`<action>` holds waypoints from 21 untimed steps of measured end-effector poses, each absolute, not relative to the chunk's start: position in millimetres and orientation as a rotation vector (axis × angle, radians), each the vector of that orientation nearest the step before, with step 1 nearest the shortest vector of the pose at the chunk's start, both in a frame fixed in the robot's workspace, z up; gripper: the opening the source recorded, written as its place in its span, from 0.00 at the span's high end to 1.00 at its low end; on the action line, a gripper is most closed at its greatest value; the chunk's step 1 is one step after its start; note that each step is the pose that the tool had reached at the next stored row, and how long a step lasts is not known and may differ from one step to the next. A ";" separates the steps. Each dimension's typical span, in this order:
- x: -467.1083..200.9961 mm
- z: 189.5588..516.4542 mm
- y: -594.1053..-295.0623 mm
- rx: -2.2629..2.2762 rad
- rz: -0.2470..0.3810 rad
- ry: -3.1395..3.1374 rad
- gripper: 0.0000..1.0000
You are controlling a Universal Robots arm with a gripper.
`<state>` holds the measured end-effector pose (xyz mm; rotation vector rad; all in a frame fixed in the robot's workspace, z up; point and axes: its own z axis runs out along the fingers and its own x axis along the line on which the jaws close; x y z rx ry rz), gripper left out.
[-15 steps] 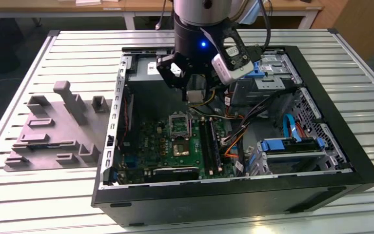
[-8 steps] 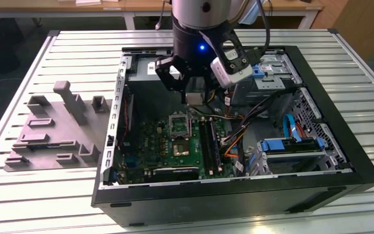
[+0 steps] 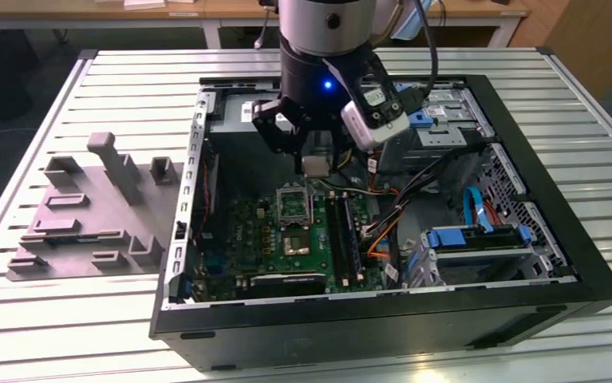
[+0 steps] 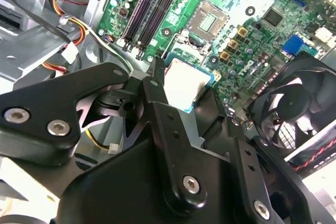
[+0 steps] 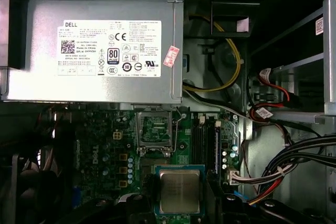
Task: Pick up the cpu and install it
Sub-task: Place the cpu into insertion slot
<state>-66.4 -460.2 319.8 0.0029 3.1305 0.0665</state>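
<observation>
Cpu (image 4: 185, 81) was in your gripper (image 3: 313, 159). The fingers (image 4: 155, 85) were closed on two opposite edges of it, only as wide apart as the chip itself. It hung in the air inside the computer case (image 3: 369, 327), above the green board (image 5: 184, 145). The socket (image 5: 154, 129) on that board looked empty and was near the chip, but I could not tell whether it lay straight under it.

I think your main risk was wrong alignment: if the chip met the socket turned or shifted, the fine contacts could bend. The grip was only on thin edges, so a knock could tilt the chip or let it slip. The cables (image 3: 391, 219) beside the board could also catch the arm.
</observation>
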 end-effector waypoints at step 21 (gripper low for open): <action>-66.4 288.0 -460.2 0.003 0.066 3.135 0.53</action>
